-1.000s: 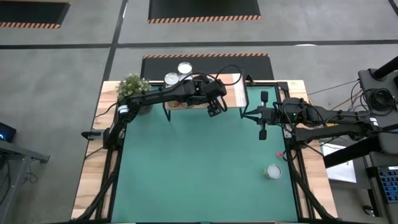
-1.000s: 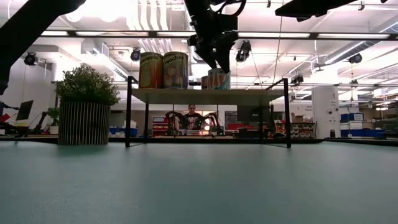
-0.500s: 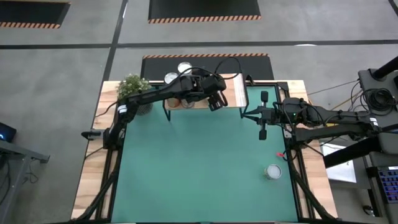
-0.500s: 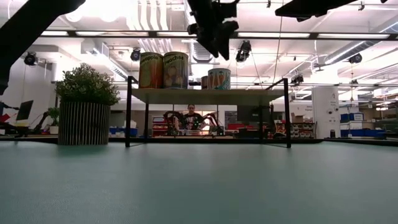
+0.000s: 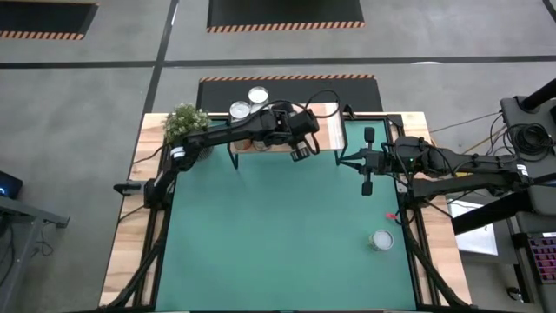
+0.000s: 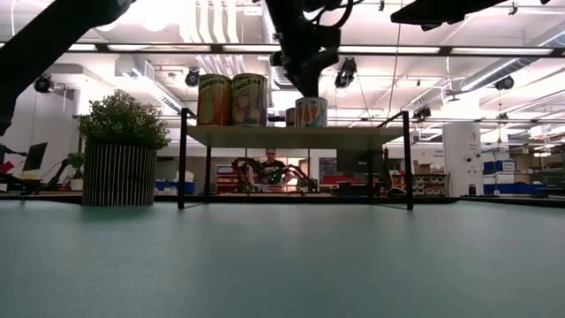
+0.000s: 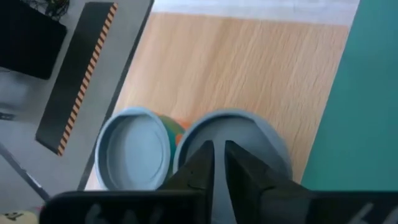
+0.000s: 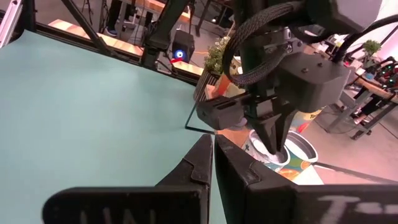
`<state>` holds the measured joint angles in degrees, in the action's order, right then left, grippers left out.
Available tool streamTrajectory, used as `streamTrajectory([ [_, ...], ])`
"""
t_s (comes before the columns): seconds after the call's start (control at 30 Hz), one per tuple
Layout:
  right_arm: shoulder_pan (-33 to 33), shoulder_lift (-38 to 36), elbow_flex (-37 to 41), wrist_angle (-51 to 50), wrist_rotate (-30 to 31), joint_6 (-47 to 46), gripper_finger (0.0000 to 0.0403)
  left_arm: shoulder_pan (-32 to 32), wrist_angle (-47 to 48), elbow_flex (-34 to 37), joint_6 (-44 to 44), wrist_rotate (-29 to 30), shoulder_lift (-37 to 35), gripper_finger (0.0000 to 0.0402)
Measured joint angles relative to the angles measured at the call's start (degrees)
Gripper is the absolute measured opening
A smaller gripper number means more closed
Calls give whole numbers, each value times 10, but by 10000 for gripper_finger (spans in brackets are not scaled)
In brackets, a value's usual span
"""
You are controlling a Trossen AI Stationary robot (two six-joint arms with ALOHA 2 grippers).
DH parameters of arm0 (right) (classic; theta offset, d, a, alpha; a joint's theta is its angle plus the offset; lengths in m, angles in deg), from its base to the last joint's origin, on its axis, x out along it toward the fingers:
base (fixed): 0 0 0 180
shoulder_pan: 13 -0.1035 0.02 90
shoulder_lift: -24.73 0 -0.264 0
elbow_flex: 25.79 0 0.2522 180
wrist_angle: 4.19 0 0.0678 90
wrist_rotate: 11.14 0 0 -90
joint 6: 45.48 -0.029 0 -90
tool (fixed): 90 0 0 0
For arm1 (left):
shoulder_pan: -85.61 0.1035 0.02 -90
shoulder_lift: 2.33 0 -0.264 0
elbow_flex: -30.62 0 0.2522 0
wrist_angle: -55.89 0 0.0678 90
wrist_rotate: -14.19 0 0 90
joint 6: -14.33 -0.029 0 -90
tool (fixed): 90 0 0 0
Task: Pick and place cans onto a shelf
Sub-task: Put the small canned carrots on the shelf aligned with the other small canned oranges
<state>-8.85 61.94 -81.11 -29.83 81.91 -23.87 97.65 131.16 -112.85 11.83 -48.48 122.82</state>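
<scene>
In the high view the left arm [image 5: 234, 132] covers part of the shelf [image 5: 328, 130] and some cans beneath it, so their count cannot be told, while in the left wrist view the gripper covers part of the right can's top.

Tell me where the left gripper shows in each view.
High view: left gripper, at the shelf's front edge.
Low view: top centre, just above a can.
Left wrist view: its shut fingers over a can's top.
Right wrist view: pointing down over the cans.
Shared landmark: the shelf.
</scene>
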Motion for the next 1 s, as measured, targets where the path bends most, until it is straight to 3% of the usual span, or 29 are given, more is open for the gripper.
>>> streamTrajectory([
  [1.0,0,0,0,-2,0,1,9,-4,65,-11,31,15,-2,1],
])
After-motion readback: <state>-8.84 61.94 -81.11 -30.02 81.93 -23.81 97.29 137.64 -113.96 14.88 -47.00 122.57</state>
